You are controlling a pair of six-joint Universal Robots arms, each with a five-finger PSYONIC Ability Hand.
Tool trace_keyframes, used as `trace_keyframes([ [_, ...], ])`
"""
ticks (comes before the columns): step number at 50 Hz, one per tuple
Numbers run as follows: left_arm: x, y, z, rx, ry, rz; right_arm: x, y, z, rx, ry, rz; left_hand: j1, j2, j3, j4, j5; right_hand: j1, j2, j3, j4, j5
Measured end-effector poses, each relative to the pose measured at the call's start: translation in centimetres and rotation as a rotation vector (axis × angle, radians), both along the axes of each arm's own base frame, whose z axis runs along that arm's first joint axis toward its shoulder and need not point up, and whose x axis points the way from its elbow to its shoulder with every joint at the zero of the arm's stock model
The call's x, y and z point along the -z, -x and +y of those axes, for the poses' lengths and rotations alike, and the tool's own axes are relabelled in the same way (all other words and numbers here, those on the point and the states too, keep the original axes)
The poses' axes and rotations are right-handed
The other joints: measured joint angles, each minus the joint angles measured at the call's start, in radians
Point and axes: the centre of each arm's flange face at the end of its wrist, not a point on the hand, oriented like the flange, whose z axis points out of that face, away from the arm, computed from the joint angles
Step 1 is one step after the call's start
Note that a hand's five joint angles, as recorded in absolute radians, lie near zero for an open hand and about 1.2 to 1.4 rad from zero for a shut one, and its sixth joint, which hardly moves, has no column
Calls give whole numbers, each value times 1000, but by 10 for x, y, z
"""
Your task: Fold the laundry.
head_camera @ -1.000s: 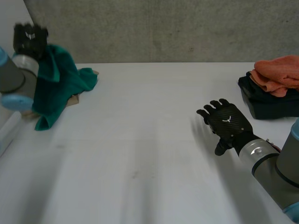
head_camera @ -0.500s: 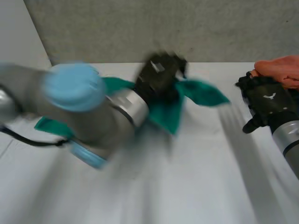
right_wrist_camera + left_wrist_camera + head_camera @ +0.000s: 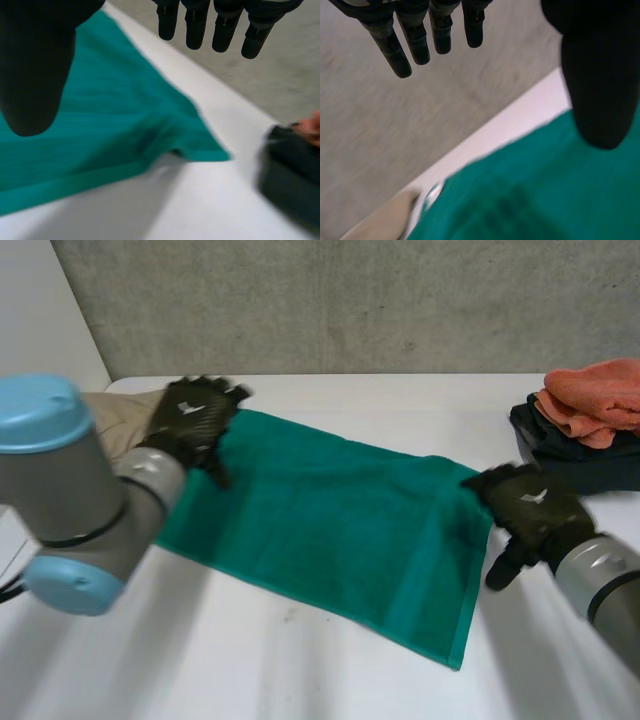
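While the green towel (image 3: 330, 520) lies spread out flat across the middle of the bench (image 3: 300, 670), running from far left to near right, I judge the laying-out step as good as done and the first fold not yet begun. My left robot hand (image 3: 195, 412) sits over the towel's far-left corner, and its wrist view shows the fingers straight and the thumb apart from them, with nothing held. My right robot hand (image 3: 530, 508) is at the towel's right short edge, close to the far-right corner; its own wrist view likewise shows straight fingers and a free thumb above the cloth, so it grips nothing either. I cannot tell whether either palm actually touches the fabric. At the far-left edge a beige cloth (image 3: 115, 408) lies beside the towel's corner, and at the far right an orange cloth (image 3: 595, 395) rests on a dark folded stack (image 3: 565, 465), well apart from the work. The next move, as I read it, calls for each hand to pinch the corner nearest to it and carry that long edge over to meet the near one. The right corner looks slightly rucked, so I would want it smoothed or gripped cleanly first, and the beige cloth kept out of the left hand's pinch.
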Motion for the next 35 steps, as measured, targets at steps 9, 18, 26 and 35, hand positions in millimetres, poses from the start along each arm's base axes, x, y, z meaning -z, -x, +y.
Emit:
trace_keyframes([
  [9, 38, -77, -45, -22, -43, -190, 43, -39, 50, -129, -195, -20, 0, 19, 8, 27, 0, 4, 5, 11, 16, 14],
  [18, 66, -109, -78, 22, -68, -225, 73, -49, 55, -117, -131, -21, 45, 29, 26, 40, 0, 86, 96, 107, 105, 104],
  [26, 74, -105, -84, 34, -78, -218, 83, -52, 51, -126, -55, 16, 47, 29, 26, 40, 1, 137, 131, 158, 153, 157],
  [35, 72, -92, -79, 61, -74, -213, 88, -53, 42, -115, -1, 44, 47, 29, 26, 40, 0, 273, 278, 289, 288, 267],
])
